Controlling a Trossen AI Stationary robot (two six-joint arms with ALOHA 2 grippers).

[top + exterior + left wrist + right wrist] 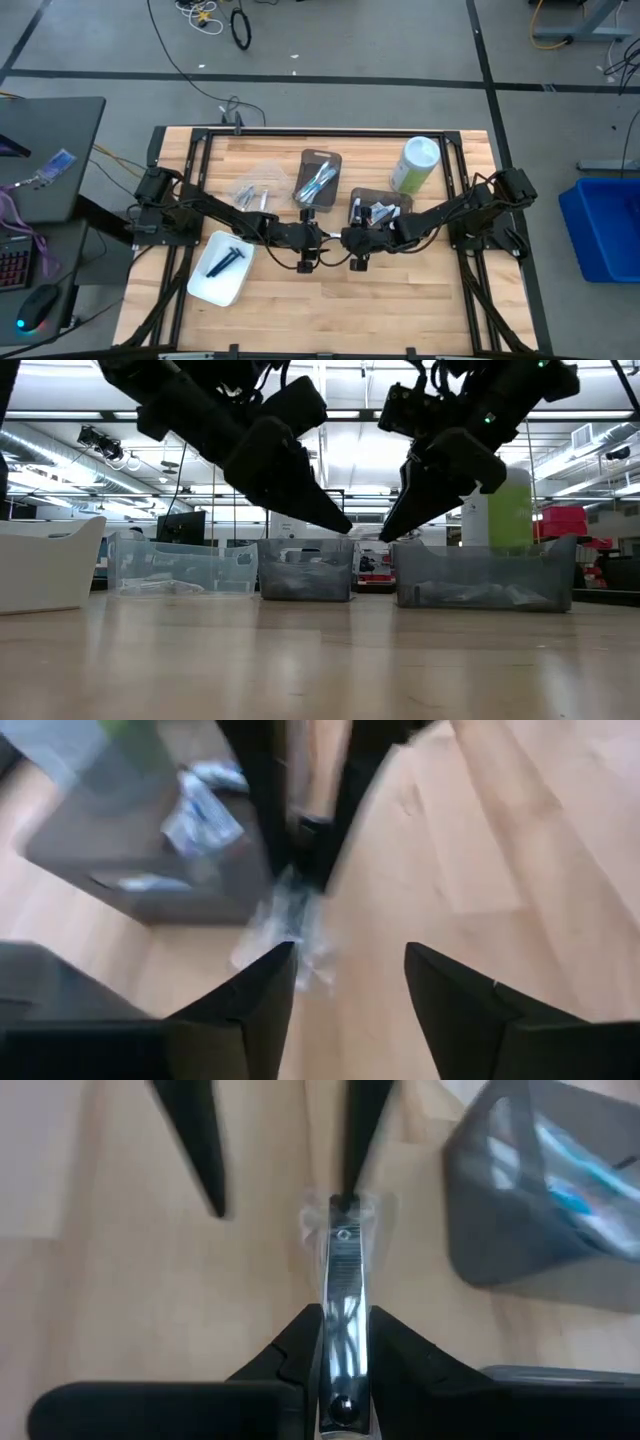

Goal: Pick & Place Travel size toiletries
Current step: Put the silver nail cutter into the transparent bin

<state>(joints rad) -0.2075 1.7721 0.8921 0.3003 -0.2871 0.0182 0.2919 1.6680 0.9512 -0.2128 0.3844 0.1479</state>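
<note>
Both arms meet over the middle of the table. My right gripper point(345, 1328) point(348, 238) is shut on a small clear packet point(343, 1260) with a silvery nail clipper inside. My left gripper point(350, 970) point(322, 238) faces it, open, one fingertip point(350, 1175) at the packet's far end. In the low view both grippers hang above the table top. Other toiletries lie in the bins: toothbrushes point(316, 182) in one dark bin, small tubes point(378, 210) in the other. Two dark blue razors lie in the white tray. My right gripper pinches the packet between its two fingers, on the clipper's near half point(343, 1365). The packet sticks out forward along the fingers, toward the left gripper, lifted clear of the table. My left gripper: whether its fingertip touches the packet's far end point(340, 1208), I cannot tell.
A white tray point(205, 285) sits near the left front. A clear bin point(255, 185), two dark bins point(305, 160) point(357, 195) and a tall green canister with a white lid point(415, 165) stand behind the grippers. Bare wood lies in front of them.
</note>
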